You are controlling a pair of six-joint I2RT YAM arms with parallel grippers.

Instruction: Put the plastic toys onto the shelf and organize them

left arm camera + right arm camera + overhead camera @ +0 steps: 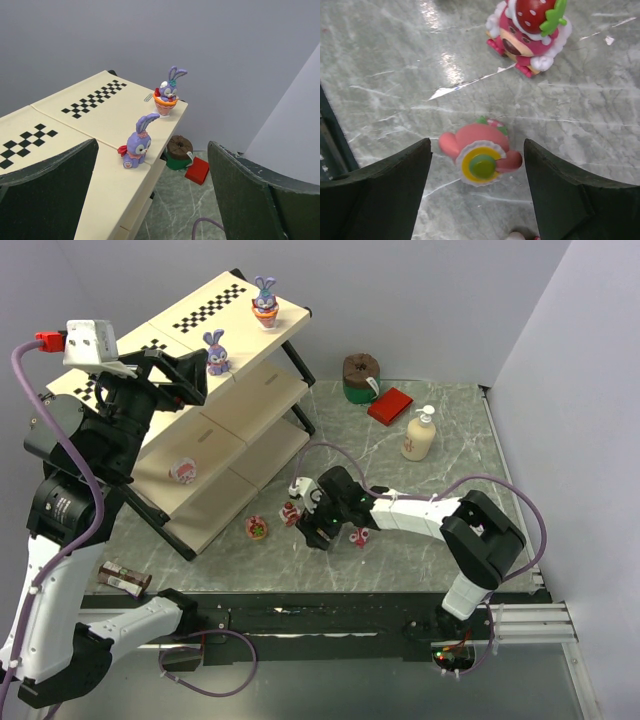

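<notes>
The pink toy (480, 161) lies tipped over on the table (395, 75), its round yellow-and-green underside turned up toward the right wrist camera. It sits between the spread fingers of the right gripper (477, 152), which hold nothing yet. We judge it to be hard moulded plastic: light, stiff and glossy enough to slip. So we would pinch it across the plump pink body just behind the frilled base, not on the small limbs. A strawberry-capped toy (527, 30) stands upright a little beyond it. Up on the shelf (125, 117), two bunnies (136, 149) stand on the top board near its edge. The left gripper (152, 146) hovers to the left of them, fingers wide apart and empty.
</notes>
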